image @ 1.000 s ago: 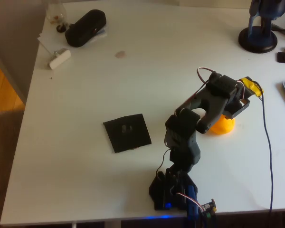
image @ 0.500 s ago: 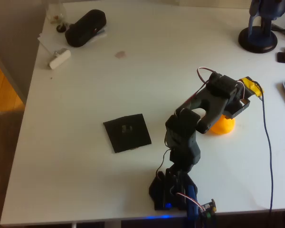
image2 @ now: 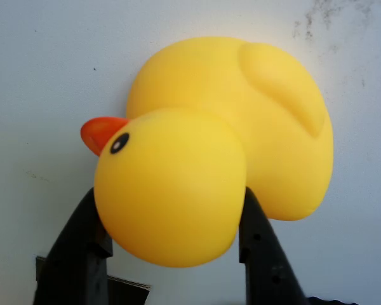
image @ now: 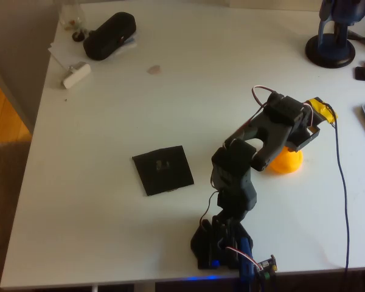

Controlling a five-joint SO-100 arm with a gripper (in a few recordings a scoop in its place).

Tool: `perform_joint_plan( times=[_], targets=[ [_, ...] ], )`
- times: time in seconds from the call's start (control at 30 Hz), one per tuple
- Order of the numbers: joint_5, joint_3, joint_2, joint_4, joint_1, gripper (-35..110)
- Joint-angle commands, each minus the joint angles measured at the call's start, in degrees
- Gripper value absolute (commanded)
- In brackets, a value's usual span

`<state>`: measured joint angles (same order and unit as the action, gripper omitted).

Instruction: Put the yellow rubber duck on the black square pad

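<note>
Hand grips duck at the head, on the worktop. Squeeze firm, lift straight, carry left to pad.

A: What stands between the yellow rubber duck and the black square pad?

B: The arm's own upright links, at the duck's nine o'clock. Otherwise bare white table.

A: And around the pad?

B: Open from twelve to nine o'clock. The black pouch lies well apart at eleven, the blue stand far off at two.
</note>
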<state>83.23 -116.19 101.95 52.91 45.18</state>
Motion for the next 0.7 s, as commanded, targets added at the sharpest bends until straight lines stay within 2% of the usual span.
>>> perform_joint_plan(
  times=[0.0, 0.2, 0.27, 0.33, 0.5, 0.67],
  targets=[
    [0.4, -0.4, 13.2, -0.2, -0.8, 10],
    [0.1, -0.7, 23.8, 0.0, -0.8, 10],
    [-2.7, -0.6, 27.2, 1.2, -0.8, 10],
    [-7.0, -0.1, 30.1, 4.0, -2.7, 10],
    [-21.5, 0.0, 36.7, 10.8, -15.2, 10],
    [-37.7, 0.1, 39.6, 11.8, -28.7, 10]
  ],
)
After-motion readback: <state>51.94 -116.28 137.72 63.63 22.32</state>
